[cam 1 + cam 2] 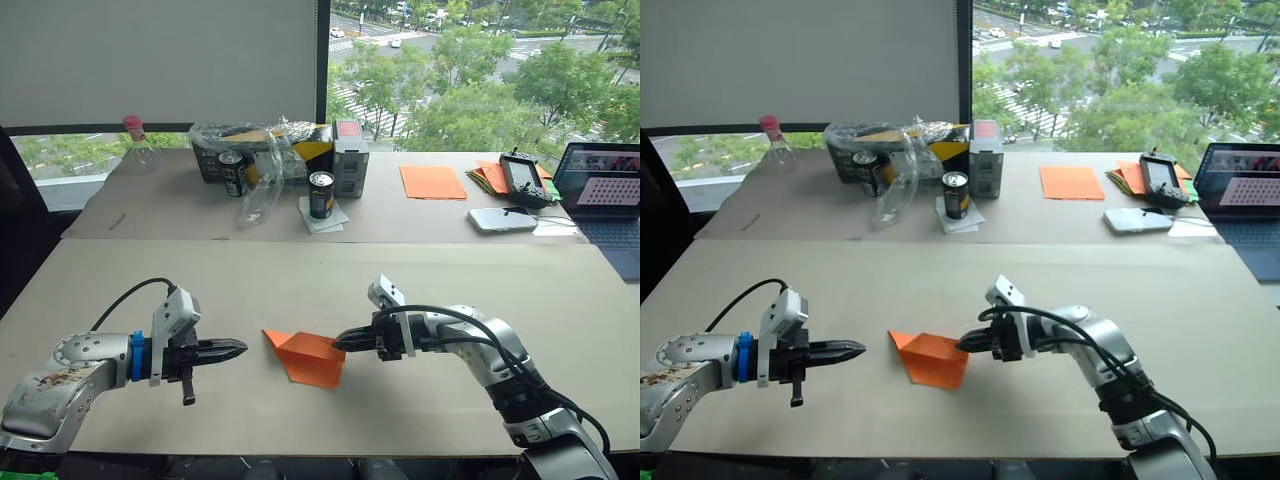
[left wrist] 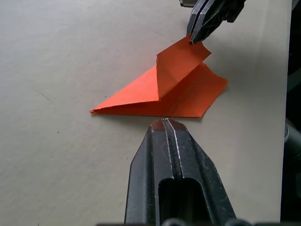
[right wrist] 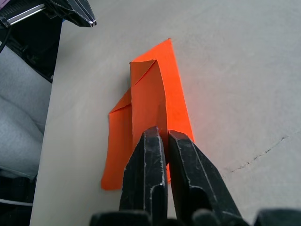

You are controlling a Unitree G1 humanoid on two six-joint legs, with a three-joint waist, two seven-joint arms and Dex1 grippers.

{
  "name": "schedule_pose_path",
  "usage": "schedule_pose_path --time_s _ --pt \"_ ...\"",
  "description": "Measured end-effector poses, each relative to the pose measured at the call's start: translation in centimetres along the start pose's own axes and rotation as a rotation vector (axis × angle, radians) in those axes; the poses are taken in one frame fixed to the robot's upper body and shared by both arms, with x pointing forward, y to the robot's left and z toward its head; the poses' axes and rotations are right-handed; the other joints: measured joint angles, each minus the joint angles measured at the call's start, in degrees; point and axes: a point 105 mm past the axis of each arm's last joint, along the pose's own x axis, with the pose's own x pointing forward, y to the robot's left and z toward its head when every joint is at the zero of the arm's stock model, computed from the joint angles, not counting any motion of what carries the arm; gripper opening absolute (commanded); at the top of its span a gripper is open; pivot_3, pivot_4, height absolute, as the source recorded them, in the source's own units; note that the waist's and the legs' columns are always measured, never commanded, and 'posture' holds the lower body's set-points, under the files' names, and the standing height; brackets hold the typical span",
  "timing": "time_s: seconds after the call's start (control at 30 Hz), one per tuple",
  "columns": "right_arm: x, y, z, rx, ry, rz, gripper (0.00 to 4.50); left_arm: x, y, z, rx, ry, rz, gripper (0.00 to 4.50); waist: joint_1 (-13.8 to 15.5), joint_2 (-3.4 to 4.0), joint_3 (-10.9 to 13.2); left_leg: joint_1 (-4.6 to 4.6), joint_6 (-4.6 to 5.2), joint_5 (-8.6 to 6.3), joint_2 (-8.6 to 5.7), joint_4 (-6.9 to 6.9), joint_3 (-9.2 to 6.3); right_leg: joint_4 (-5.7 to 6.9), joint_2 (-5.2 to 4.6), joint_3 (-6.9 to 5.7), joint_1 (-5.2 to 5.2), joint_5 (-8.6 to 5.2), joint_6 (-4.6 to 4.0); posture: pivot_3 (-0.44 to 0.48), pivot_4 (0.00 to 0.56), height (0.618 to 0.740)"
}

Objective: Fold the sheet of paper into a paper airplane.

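Lying on the near table, the sheet of paper is folded into a pointed orange wedge between the two arms. Right gripper pinches a raised flap at the wedge's wide end, fingers closed on the paper; in the right wrist view the flap edge disappears between the fingertips, so how deep the hold goes is not visible. Left gripper hangs just short of the wedge's tip, fingers pressed together, holding nothing, apart from the paper. Layers under the raised flap are hidden. On the far table: a smooth orange sheet, two dark cans, a laptop cut off at the frame edge.
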Motion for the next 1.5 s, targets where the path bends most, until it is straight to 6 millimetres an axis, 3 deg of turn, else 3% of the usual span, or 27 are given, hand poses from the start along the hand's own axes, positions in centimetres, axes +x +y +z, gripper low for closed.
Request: schedule_pose_path --time_s 0.13,0.27,0.4,0.53,0.6,0.67,0.83,1.1,1.33,1.5 --pt "-0.1 0.0 0.4 -0.012 -0.006 0.001 0.06 0.0 0.2 0.3 0.007 -0.005 0.002 0.0 0.0 0.0 0.0 0.0 0.0 0.0 0.0 0.01 0.0 0.01 0.0 0.0 0.0 0.0 0.0 0.0 0.15 0.73" --pt "-0.8 -0.5 3.4 -0.14 -0.07 -0.028 0.06 0.0 0.4 0.4 0.007 -0.008 0.006 0.0 -0.1 0.02 0.0 0.0 0.0 0.0 -0.01 0.04 0.01 0.05 0.0 0.0 -0.02 0.0 0.0 0.0 0.15 0.73" --pt "-2.6 -1.3 9.0 -0.481 -0.129 -0.13 0.06 0.2 0.6 0.4 0.006 -0.008 0.006 0.0 -0.1 0.03 0.0 0.02 0.0 0.0 0.0 0.05 0.0 0.05 0.01 -0.01 0.0 0.01 0.0 0.0 0.15 0.73" --pt "-3.1 -1.7 11.2 -0.823 -0.098 -0.221 0.06 0.6 0.9 0.3 0.003 -0.015 0.001 0.0 0.0 0.02 0.0 -0.02 0.0 0.0 -0.01 0.05 0.02 0.04 -0.01 0.0 -0.02 0.01 0.0 0.0 0.15 0.73" --pt "-2.5 -1.4 10.7 -1.02 -0.039 -0.237 0.06 0.9 0.8 0.2 0.001 -0.014 -0.005 0.0 0.0 0.02 0.0 -0.03 0.0 0.0 -0.01 0.05 0.03 0.04 -0.02 -0.01 -0.03 0.01 0.0 0.0 0.15 0.73" --pt "-1.9 -1.2 8.6 -1.141 0.022 -0.212 0.06 1.0 0.8 0.1 0.001 -0.006 -0.007 0.0 0.2 0.02 0.0 -0.04 0.0 0.0 -0.01 0.06 0.02 0.04 -0.02 -0.01 -0.03 0.01 -0.01 0.0 0.15 0.73" --pt "-1.2 -1.2 3.4 -1.236 0.111 -0.19 0.06 1.4 0.8 0.1 0.002 -0.011 -0.005 0.0 0.1 0.02 0.0 -0.06 0.0 0.0 -0.03 0.24 0.03 0.14 -0.03 0.01 -0.01 0.02 -0.02 0.0 0.15 0.73" --pt "-0.9 -0.6 -0.5 -1.212 0.106 -0.221 0.06 2.4 0.7 0.5 0.011 -0.018 -0.035 0.0 -0.1 0.01 0.0 -0.01 0.0 0.0 -0.02 0.44 0.02 0.29 0.02 0.03 0.06 0.05 -0.05 0.0 0.15 0.73" --pt "-1.6 0.9 -0.6 -1.227 0.093 -0.177 2.23 2.8 0.8 0.4 0.005 -0.015 -0.055 0.0 0.2 0.01 0.0 -0.01 0.0 0.0 -0.03 0.52 0.01 0.38 0.01 0.03 0.08 0.04 -0.03 0.0 0.15 0.73" --pt "-2.9 2.0 2.0 -1.217 0.038 -0.189 3.87 2.7 0.7 0.4 0.005 -0.014 -0.064 0.0 0.0 0.01 0.0 0.06 0.0 0.0 -0.02 0.56 0.01 0.5 0.03 0.04 0.09 0.04 -0.03 0.0 0.15 0.73"
